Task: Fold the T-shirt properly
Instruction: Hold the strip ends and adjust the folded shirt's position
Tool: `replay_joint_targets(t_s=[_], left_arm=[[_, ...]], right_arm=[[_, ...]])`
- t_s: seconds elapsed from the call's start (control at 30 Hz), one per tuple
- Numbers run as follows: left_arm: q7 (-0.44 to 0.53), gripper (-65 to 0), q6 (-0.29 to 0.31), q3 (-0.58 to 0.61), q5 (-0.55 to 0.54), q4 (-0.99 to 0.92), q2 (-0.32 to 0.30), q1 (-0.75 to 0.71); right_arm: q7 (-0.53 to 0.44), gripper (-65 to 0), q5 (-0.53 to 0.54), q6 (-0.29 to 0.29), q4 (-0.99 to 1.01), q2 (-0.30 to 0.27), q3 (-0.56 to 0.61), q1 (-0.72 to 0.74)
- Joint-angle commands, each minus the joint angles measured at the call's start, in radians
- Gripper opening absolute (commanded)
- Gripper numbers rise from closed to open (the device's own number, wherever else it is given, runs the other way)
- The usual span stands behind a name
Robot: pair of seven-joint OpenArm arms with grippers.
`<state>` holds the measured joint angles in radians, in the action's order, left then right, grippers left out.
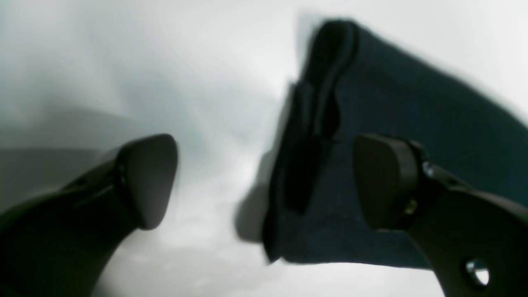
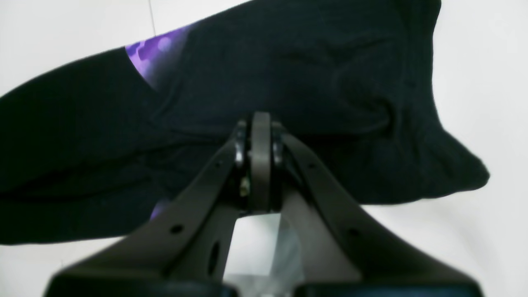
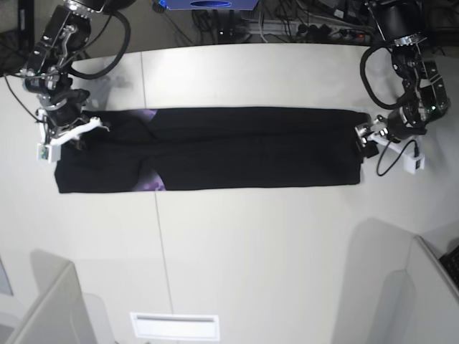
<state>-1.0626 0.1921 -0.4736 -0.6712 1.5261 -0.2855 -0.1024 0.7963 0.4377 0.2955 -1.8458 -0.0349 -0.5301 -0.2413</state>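
Black short-sleeved T-shirt lies in a long strip across the white table, probably for folding end to end, left gripper spread wide by one end, right gripper pinched together over the other
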Motion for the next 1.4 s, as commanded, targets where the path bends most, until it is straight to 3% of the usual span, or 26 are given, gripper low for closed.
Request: replay_joint_targets(t_s=[0.0,0.37,0.57,0.73,0.93,1.07,1.37], left_arm=[[0.012,0.0,0.011,0.017,-0.002,0.014,-0.004,0.008],[0.014,-1.2,0.014,0.043,0.034,-0.117,0.001,0.031],[0.014,-41.1,0.014,0.045,0.032,-0.192,0.001,0.054],[0.014,-63.7,0.014,0.045,0.032,-0.217,0.001,0.059],[0.014,-65.0,0.017,0.04,0.034,-0.209,-0.007,0.059],[0.06,-65.0,0.07,0.032,0.04,-0.129,-0.014,0.045],[0.074,-65.0,0.07,0.005,0.04,0.026,-0.041,0.002]], right_arm=[[-0.022,-65.0,0.011,0.001,-0.022,-0.009,-0.003,0.009],[-0.022,-65.0,0.011,0.001,-0.032,-0.01,-0.005,-0.005],[-0.022,-65.0,0.011,0.001,-0.036,-0.01,-0.005,-0.005],[-0.022,-65.0,0.011,0.001,-0.036,-0.01,-0.008,-0.007],[-0.022,-65.0,0.011,0.001,-0.036,-0.01,-0.012,-0.008],[-0.022,-65.0,0.013,0.001,-0.036,-0.01,-0.012,-0.019],[-0.022,-65.0,0.013,0.001,-0.036,-0.01,-0.014,-0.022]])
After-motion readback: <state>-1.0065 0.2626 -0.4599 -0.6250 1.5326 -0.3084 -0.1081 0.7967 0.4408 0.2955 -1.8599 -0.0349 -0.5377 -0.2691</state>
